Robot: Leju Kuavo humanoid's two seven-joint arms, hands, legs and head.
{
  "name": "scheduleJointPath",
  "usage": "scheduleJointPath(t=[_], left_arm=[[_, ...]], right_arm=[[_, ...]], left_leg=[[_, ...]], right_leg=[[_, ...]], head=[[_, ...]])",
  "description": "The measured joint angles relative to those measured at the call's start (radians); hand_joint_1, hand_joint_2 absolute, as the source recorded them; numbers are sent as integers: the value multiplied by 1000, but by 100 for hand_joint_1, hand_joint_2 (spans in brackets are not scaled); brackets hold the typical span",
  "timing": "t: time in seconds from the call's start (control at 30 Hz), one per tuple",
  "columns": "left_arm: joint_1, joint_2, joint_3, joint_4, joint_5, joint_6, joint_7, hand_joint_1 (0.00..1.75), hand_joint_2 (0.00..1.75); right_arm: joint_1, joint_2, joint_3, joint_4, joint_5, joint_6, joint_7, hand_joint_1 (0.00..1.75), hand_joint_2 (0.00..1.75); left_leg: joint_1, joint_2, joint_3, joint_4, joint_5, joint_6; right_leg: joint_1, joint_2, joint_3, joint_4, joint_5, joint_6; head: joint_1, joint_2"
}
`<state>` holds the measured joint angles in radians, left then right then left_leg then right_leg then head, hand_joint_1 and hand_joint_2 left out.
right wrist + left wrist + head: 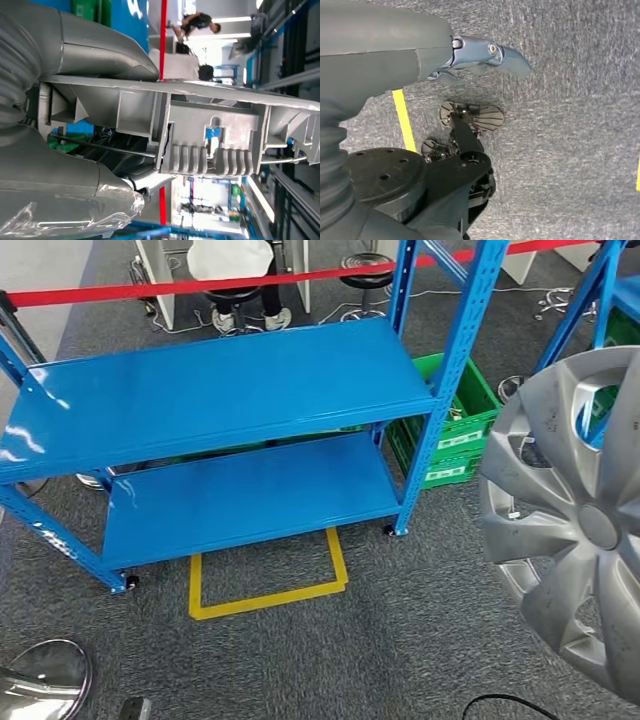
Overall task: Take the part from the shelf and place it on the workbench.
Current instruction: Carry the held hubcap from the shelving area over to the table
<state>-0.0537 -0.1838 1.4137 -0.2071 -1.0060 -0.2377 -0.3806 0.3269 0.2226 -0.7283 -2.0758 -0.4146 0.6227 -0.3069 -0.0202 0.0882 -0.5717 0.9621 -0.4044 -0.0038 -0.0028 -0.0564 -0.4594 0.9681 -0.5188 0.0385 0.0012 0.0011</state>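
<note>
A silver-grey wheel cover [577,525] hangs in the air at the right of the head view, in front of the blue shelf's right post. The right wrist view sees it edge-on as the wheel cover [211,130], with my right hand [94,125] gripping its rim between the thick thumb on one face and the fingers on the other. My left hand [444,55] hangs over grey carpet, its fingers held straight and holding nothing. The blue shelf [219,390] has two bare boards.
A green crate [453,425] stands behind the shelf's right post. A yellow tape square [268,585] marks the carpet in front of the shelf. A red barrier tape [189,285] runs across the back, with a seated person [230,270] behind it. A black cable [506,703] lies near me.
</note>
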Motion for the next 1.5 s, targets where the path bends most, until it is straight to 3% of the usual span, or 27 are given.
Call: scheduleJointPath(t=[0.07,0.1,0.17,0.2,0.23,0.27,0.3,0.37,0.4,0.47,0.53,0.6,0.67,0.73,0.77,0.83,0.9,0.97,1.03,1.1,1.17,1.23,1.27,1.33,1.4,1.47,1.5], left_arm=[[0,0,0,0,0,1,0,0,175],[1,0,0,0,0,1,0,0,175],[3,0,0,0,0,1,0,0,175],[4,0,0,0,0,1,0,0,175],[5,0,0,0,0,2,1,0,175],[5,0,0,0,0,2,2,0,175],[5,0,0,0,0,4,4,0,175],[4,0,0,0,-1,9,10,0,175],[4,0,0,0,-1,10,11,0,175],[4,-1,0,0,-2,5,8,0,175],[1,-3,0,0,-2,-3,1,0,175],[1,-3,0,0,-3,-4,-3,0,175],[3,-1,0,0,-6,2,1,0,175],[5,0,0,0,-9,11,8,0,175],[6,0,0,0,-9,14,11,0,175],[4,0,0,0,-10,19,15,0,175],[3,0,0,0,-10,24,22,0,175],[2,1,0,0,-9,29,30,0,175],[1,0,0,0,-8,32,38,0,175],[0,-1,0,0,-8,33,45,0,175],[1,-1,0,0,-8,36,49,0,175],[3,-1,0,0,-8,41,54,0,175],[3,-1,0,0,-8,45,59,0,175],[3,-1,0,0,-8,51,72,0,175],[2,-1,0,0,-8,51,83,0,175],[1,-2,1,0,-8,49,89,0,175],[0,-2,1,0,-9,49,91,0,175]], right_arm=[[0,4,-6,0,0,1,0,175,175],[-1,5,-8,1,0,1,0,175,175],[-3,8,-12,1,0,0,0,175,175],[-3,9,-13,2,0,1,0,175,175],[-3,11,-14,3,0,1,1,175,175],[-3,12,-16,5,0,1,1,175,175],[-3,13,-18,7,-1,1,2,175,175],[-5,15,-26,9,-7,1,7,175,175],[-8,16,-30,9,-15,1,11,175,175],[-15,22,-46,10,-47,4,29,175,175],[-20,31,-69,10,-84,9,51,175,175],[-29,40,-94,11,-111,16,72,175,175],[-43,49,-118,15,-144,24,92,175,175],[-52,58,-137,20,-177,29,107,175,175],[-54,61,-146,23,-187,31,110,175,175],[-58,66,-161,26,-193,31,115,175,175],[-65,70,-172,27,-193,32,119,175,175],[-71,75,-180,28,-195,31,122,175,175],[-75,79,-192,28,-196,29,128,175,175],[-82,81,-202,29,-202,24,136,175,175],[-94,82,-205,33,-218,19,144,175,175],[-102,82,-208,40,-234,17,148,175,175],[-103,82,-210,45,-239,16,149,175,175],[-107,82,-213,53,-238,14,150,175,175],[-114,82,-215,61,-233,7,148,175,175],[-123,82,-217,67,-228,-3,146,175,175],[-126,81,-217,69,-226,-9,145,175,175]], left_leg=[[4,-12,-8,20,-21,-13],[6,-32,-22,55,-53,-20],[9,-71,-70,182,-141,-29],[10,-78,-93,247,-171,-30],[11,-80,-104,287,-181,-31],[11,-82,-97,288,-169,-29],[12,-86,-71,250,-141,-28],[15,-119,10,113,-78,-23],[18,-140,42,55,-61,-20],[22,-162,66,1,-59,-14],[25,-143,61,-5,-62,-4],[27,-118,57,-7,-59,10],[24,-92,56,-7,-58,18],[21,-64,54,-6,-58,20],[20,-51,54,-5,-58,20],[20,-27,55,-3,-59,18],[15,-8,56,1,-62,12],[8,8,55,4,-63,3],[9,17,54,6,-63,-7],[12,-17,38,38,-92,-19],[15,-67,-13,149,-159,-25],[15,-81,-73,279,-210,-25],[15,-82,-85,303,-208,-24],[16,-92,-50,233,-149,-20],[23,-139,18,93,-87,-16],[28,-173,51,21,-72,-11],[27,-168,52,14,-75,-7]], right_leg=[[-2,20,-14,1,12,-18],[-5,30,-20,0,21,-25],[-7,52,-36,1,37,-33],[-7,65,-44,2,45,-33],[-7,78,-53,3,51,-33],[-7,92,-59,4,56,-31],[-7,104,-62,5,59,-29],[-7,128,-68,8,62,-24],[-7,140,-72,10,64,-20],[-6,162,-87,17,71,-9],[-6,174,-103,22,75,3],[-4,133,-130,69,45,13],[-4,78,-186,197,-23,21],[-7,65,-234,312,-67,25],[-7,63,-233,320,-62,26],[-7,47,-170,212,-3,25],[-3,9,-97,76,42,21],[1,-2,-78,32,50,11],[-1,21,-87,33,58,-1],[-5,41,-95,32,66,-15],[-8,62,-104,31,73,-25],[-8,88,-114,31,79,-29],[-7,103,-116,31,81,-28],[-8,133,-118,32,85,-24],[-8,161,-121,35,89,-16],[-8,187,-133,37,95,-5],[-9,200,-139,37,99,3]], head=[[-1,0],[-1,0],[-2,0],[-2,0],[-2,0],[-2,0],[-2,0],[-2,0],[-1,0],[-1,0],[-1,0],[5,0],[11,0],[12,0],[12,0],[12,0],[11,0],[9,0],[7,0],[6,0],[4,0],[4,0],[4,0],[4,0],[4,0],[4,0],[5,0]])
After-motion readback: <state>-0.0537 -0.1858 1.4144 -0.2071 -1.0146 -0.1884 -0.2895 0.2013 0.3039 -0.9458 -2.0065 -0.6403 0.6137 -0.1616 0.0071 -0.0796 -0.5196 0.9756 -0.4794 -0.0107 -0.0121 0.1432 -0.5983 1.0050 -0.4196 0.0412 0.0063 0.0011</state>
